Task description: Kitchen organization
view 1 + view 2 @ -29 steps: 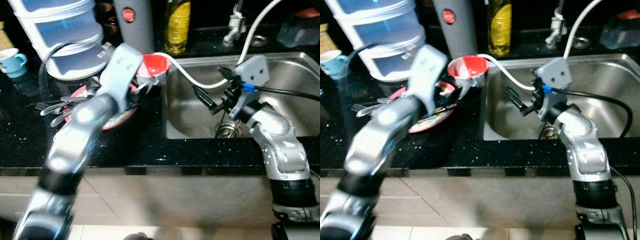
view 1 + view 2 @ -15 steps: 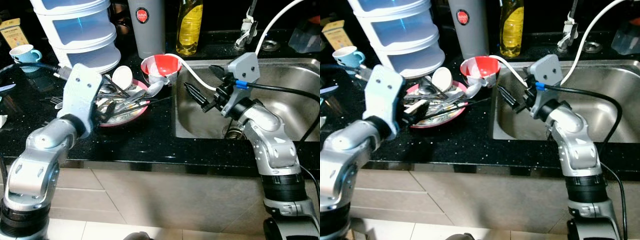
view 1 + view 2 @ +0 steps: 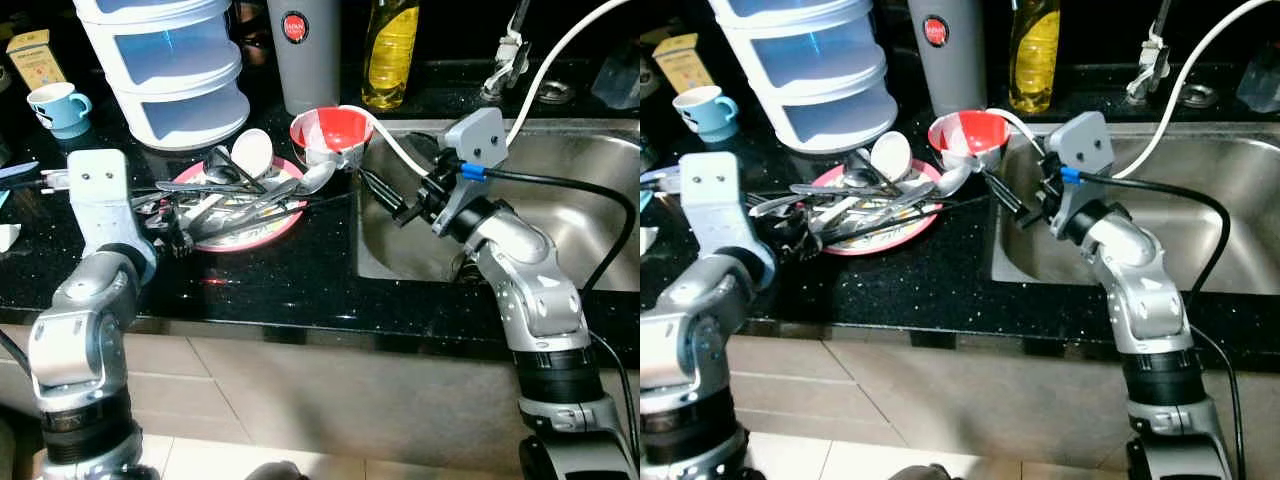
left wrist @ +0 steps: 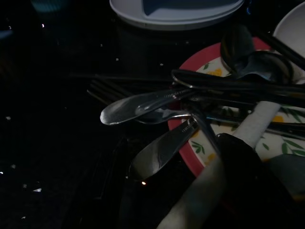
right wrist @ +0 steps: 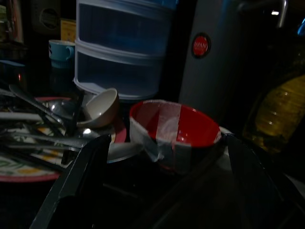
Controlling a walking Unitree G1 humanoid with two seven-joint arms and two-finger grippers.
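Note:
A pink-rimmed plate (image 3: 283, 222) on the black counter holds several metal spoons, forks and dark chopsticks, plus a white ceramic spoon (image 3: 250, 152). Behind it stands a red-and-white bowl (image 3: 338, 134). My left gripper (image 3: 172, 238) sits low at the plate's left edge. In the left wrist view its fingers (image 4: 250, 183) stand apart, with a metal spoon (image 4: 159, 151) and a white handle lying between them, nothing clamped. My right gripper (image 3: 392, 190) hovers open over the sink's left rim and points at the bowl (image 5: 174, 131).
Stacked white and blue plastic drawers (image 3: 165, 65), a grey canister (image 3: 308, 55), a yellow bottle (image 3: 390, 50) and a blue cup (image 3: 58, 105) line the back. The steel sink (image 3: 570, 170) lies to the right, with a white hose (image 3: 560, 50) arching over it.
The camera has shifted. My left arm has swung back from over the plate near the bowl to the plate's left edge, low on the counter. My right gripper has stayed by the sink rim.

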